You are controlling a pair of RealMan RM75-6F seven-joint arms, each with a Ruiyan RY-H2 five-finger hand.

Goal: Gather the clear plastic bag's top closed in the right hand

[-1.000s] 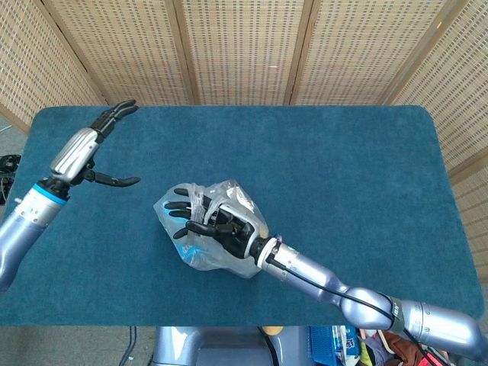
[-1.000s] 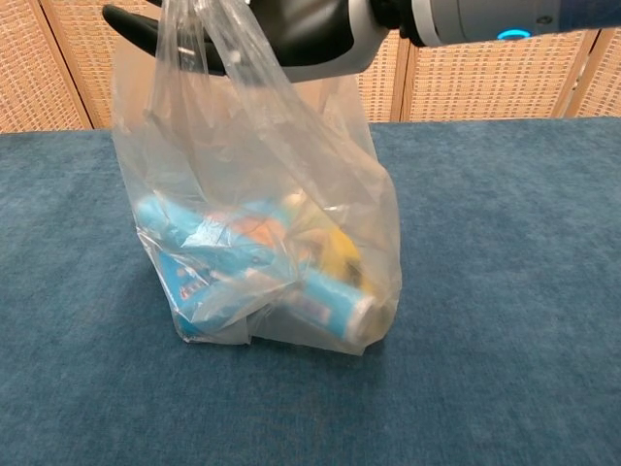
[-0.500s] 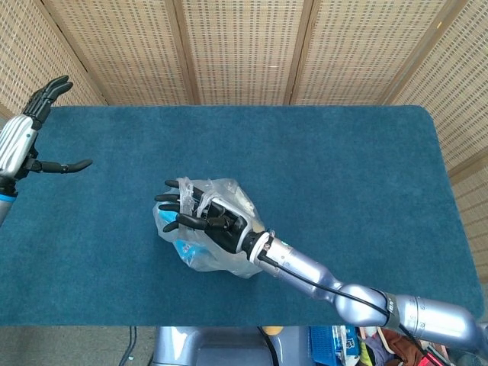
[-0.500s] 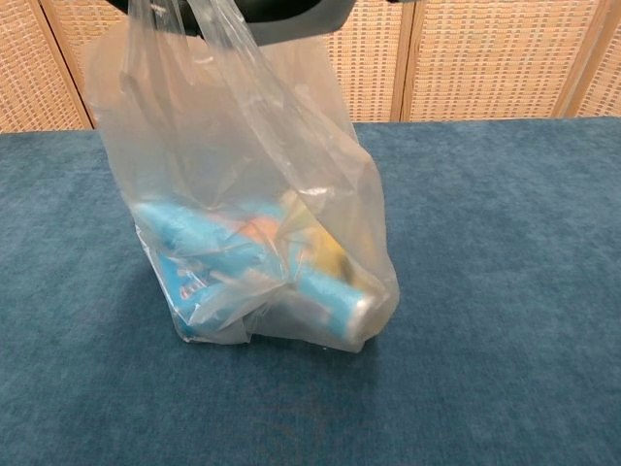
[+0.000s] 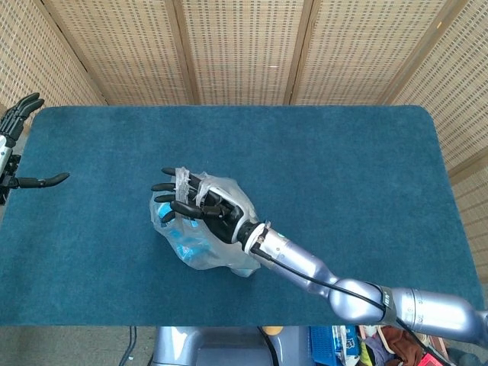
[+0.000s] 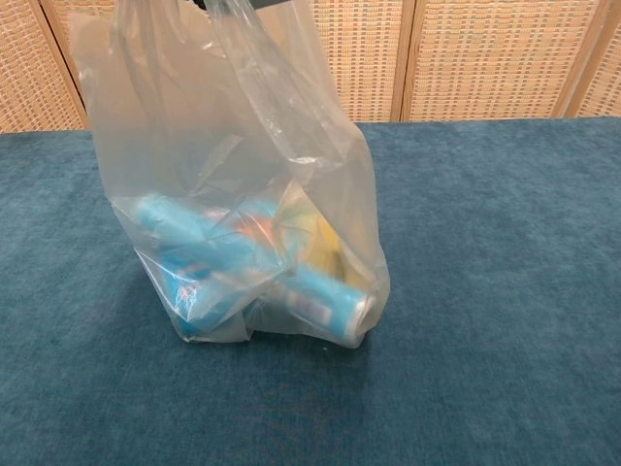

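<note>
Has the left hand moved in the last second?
Yes. In the head view the left hand has swung left and away from the clear plastic bag, from over the blue table to its far left edge.

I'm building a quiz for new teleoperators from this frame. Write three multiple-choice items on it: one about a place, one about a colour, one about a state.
1. Where is the left robot hand?
A. At the table's far left edge
B. Inside the bag
C. On the right arm

2. What colour is the tabletop?
A. Red
B. Dark blue
C. White

3. What state is the plastic bag in?
A. Lying flat and empty
B. Standing on the table with things inside, its top held by the right robot hand
C. Hanging clear of the table

Answers:
1. A, since the head view shows it at the left border, well apart from the bag.
2. B, since both views show blue cloth.
3. B, since the chest view shows the bottom resting on the table with light-blue packets inside, and the head view shows dark fingers in the gathered plastic.
</note>
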